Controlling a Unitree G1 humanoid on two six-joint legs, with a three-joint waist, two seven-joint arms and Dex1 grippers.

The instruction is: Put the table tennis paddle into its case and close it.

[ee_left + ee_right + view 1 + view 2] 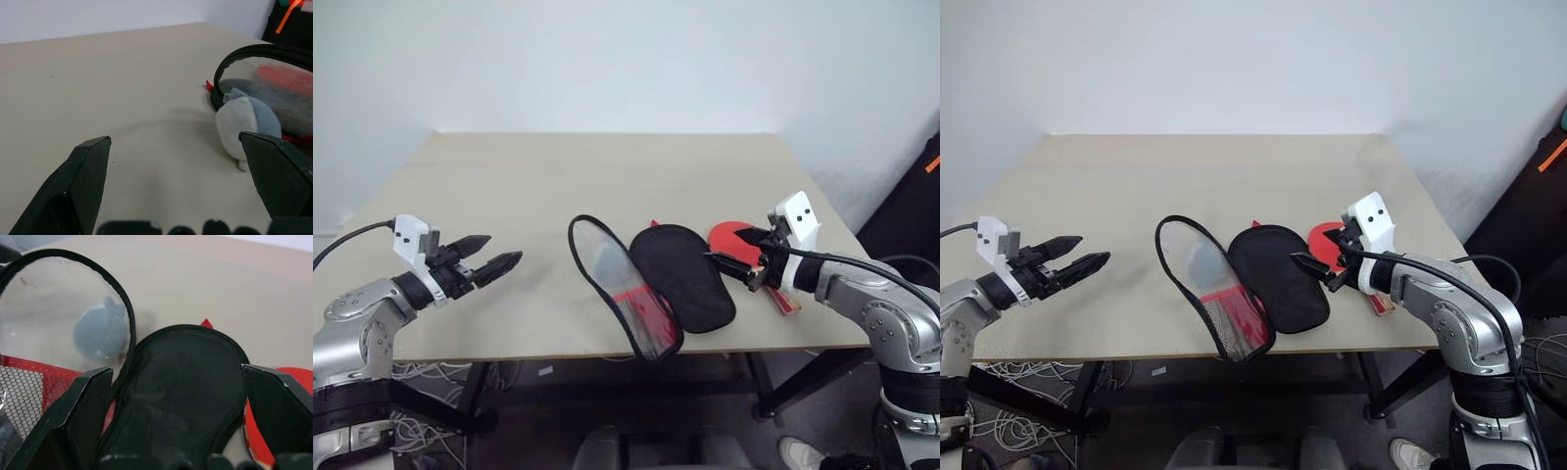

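Case (651, 284) lies unzipped mid-frame, paddle (729, 238) poking out just right of it. Both grippers are spread wide and empty: left (494, 256) at far left, right (729, 266) over the case's right edge.

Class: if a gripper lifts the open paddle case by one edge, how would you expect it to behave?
The case would probably sag or fold: it looks like soft fabric, lying open with one half propped up on edge. That raised half might flop over when nudged. It seems light, so a push would likely slide it along the table.
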